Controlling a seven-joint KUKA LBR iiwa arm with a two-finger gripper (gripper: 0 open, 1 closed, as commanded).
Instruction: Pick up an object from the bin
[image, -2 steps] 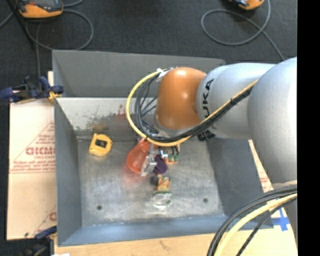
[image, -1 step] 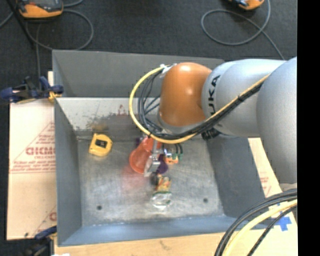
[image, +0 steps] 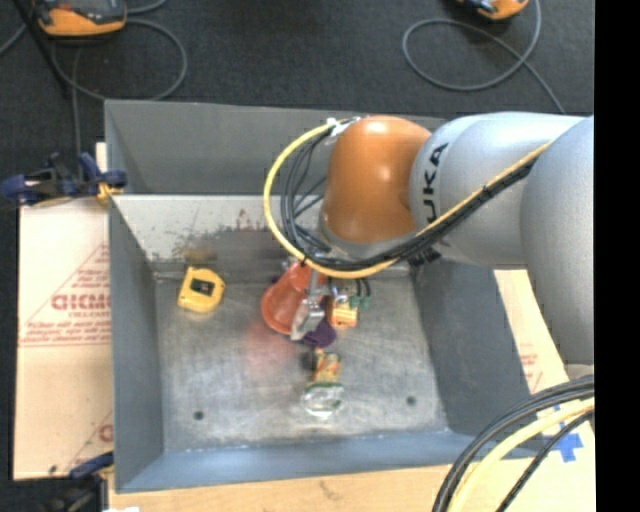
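Note:
My gripper (image: 311, 314) hangs below the arm's orange cover, over the middle of the bin near its back wall. It is pressed against the right side of a red-orange translucent cup (image: 281, 302). A small orange block (image: 343, 316) lies just right of the gripper, and a purple piece (image: 320, 338) sits directly in front of it. Whether anything is between the gripper's jaws is hidden.
A yellow tape measure (image: 200, 290) lies at the back left of the bin floor. In front of the gripper lie a small yellow-green thing (image: 326, 367) and a clear roundish thing (image: 322, 402). The arm covers the bin's back right.

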